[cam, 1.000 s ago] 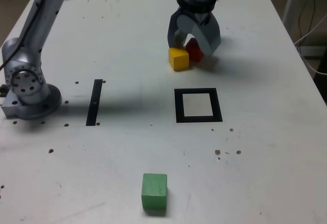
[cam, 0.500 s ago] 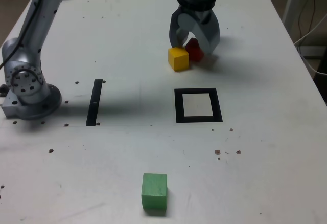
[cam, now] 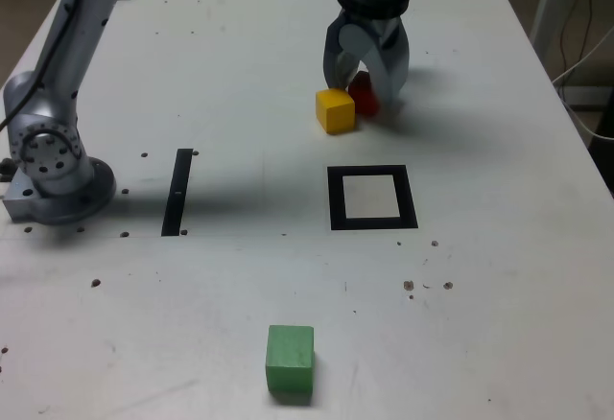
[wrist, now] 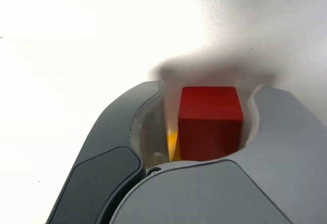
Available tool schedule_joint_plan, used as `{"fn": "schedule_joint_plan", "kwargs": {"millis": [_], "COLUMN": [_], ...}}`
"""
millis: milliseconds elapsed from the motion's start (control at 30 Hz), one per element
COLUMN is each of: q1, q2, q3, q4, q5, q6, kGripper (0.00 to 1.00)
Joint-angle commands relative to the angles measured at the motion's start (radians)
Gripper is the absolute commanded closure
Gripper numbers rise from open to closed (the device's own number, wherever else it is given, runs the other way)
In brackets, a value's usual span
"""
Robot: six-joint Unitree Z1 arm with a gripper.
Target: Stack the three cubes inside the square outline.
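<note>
Taking twelve o'clock as the top of the exterior view, the white table [cam: 230, 286] is carrying everything. The arm [cam: 91, 51] is rising at ten o'clock, while its gripper [cam: 365, 94] is reaching down near twelve, its jaws standing apart around the red cube. Slim gaps are showing on both sides in the wrist view, so no firm grip is showing. The square outline [cam: 411, 211] is lying flat, right of the table's middle, its pale centre waiting for a first cube. The green cube [cam: 291, 361] is sitting at seven o'clock from it, well apart; it is looking slightly the largest but will probably be needing about the same opening. The yellow cube [cam: 336, 111] is resting at eleven o'clock from the outline, just beside the red cube [wrist: 210, 124], which is lying at twelve.

All three are looking light, stiff and hardly fragile. Their matte faces are suggesting fair grip, so opposite side faces, squarely and around mid-height, are offering the best hold. The yellow neighbour is crowding one jaw, and a skewed squeeze could be nudging it or twisting the red one.
</note>
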Motion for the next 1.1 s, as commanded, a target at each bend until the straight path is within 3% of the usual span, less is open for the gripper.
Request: {"fn": "schedule_joint_plan", "kwargs": {"millis": [0, 333, 600, 1067], "q1": [0.002, -0.013, -0.019, -0.101], "q2": [0.005, 0.009, -0.016, -0.143], "q3": [0.005, 0.015, 0.010, -0.168], "q4": [0.000, 0.006, 0.021, 0.230], "q5": [-0.004, -0.012, -0.003, 0.039], "q6": [-0.002, -0.013, -0.023, -0.097], "kGripper": [0.53, 0.53, 0.61, 0.61]}}
